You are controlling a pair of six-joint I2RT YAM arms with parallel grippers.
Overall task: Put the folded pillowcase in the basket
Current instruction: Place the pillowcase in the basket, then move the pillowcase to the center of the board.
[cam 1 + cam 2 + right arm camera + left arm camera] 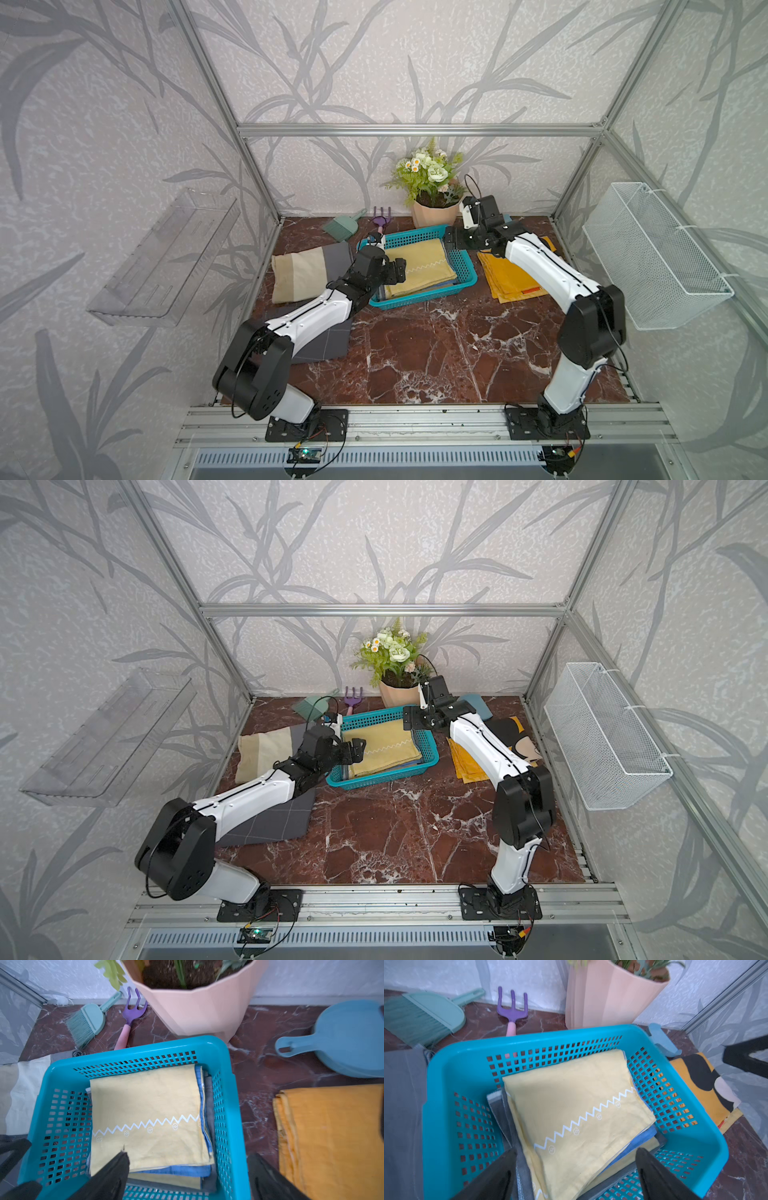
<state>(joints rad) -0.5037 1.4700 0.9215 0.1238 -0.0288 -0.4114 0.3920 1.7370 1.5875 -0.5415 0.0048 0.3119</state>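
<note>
- The basket [424,296] stands at the back middle of the counter [436,357], just in front of a pink pot [434,215] with a green plant.
- The pillowcase [419,266], yellow with a white zigzag line, lies folded flat inside the basket. It is the top layer of a stack of blue and grey cloths [187,1169] and sits a little askew to the basket walls.
- The left fingers [397,268] hang over the basket's left end, above the pillowcase's edge. The left wrist view shows them spread wide and released, with nothing gripped between them.
- The right fingers [451,240] hang at the basket's far right corner. The right wrist view shows them spread wide too. One is seen over the pillowcase and the other beyond the basket's rim, and they hold nothing.
- An orange cloth [511,278] lies on the counter just right of the basket, partly under the right arm.
- A beige cloth [299,270] with a grey band lies left of the basket.
- A dark grey cloth [328,345] lies nearer the front, under the left arm.
- Along the back wall, left of the pot, lie a green brush [343,226] and a purple rake [380,218].
- A blue dustpan [349,1039] lies right of the pot.
- A wire basket [656,257] hangs on the right wall, and a clear shelf [162,257] on the left wall.
</note>
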